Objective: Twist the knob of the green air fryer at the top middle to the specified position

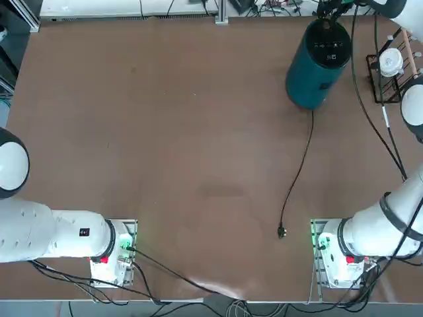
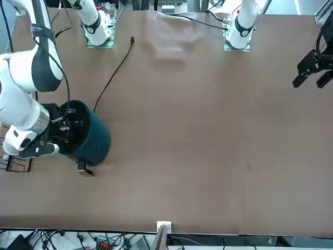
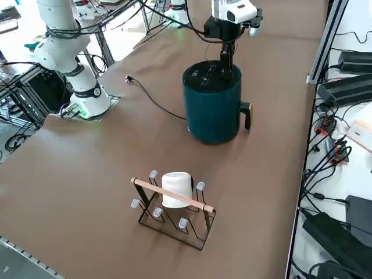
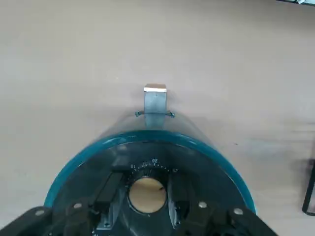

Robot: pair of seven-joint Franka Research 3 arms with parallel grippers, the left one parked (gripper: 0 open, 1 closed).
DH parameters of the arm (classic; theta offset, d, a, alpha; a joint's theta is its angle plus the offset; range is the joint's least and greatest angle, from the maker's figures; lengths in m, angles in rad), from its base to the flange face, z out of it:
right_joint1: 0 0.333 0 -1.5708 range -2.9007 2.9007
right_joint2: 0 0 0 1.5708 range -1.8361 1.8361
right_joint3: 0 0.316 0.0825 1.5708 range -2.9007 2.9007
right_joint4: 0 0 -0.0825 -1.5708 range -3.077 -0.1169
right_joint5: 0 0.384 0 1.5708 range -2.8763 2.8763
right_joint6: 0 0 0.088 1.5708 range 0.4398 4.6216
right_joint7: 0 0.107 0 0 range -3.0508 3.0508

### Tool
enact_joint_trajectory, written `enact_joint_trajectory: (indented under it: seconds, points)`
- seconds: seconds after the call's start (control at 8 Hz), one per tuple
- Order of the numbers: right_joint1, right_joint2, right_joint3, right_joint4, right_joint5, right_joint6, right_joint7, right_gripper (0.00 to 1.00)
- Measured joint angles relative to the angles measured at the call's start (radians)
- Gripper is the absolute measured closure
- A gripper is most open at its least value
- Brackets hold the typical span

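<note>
While right gripper (image 4: 147, 189) sits over top of green air fryer (image 3: 213, 110), its fingers are open on opposite sides of tan-faced knob (image 4: 147, 196). Fryer stands upright at far edge of tabletop (image 1: 185, 145), right of middle, handle (image 3: 246, 114) facing away from robot bases. Black cord (image 1: 302, 170) runs back toward bases, plug lying on tabletop. Wire rack (image 3: 174, 224) carrying white object (image 3: 176, 189) stands to fryer's right.

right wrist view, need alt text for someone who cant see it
The right gripper has its two fingers on either side of the tan-faced knob on the green air fryer's black top. The fryer's handle juts out beyond its teal rim.
</note>
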Motion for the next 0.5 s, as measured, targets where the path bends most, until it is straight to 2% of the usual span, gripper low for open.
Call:
enact_joint_trajectory:
  seconds: [0.5]
  points:
    - [0.0, 0.004, -0.001, -0.001, 0.0, 0.0, 0.0, 0.48]
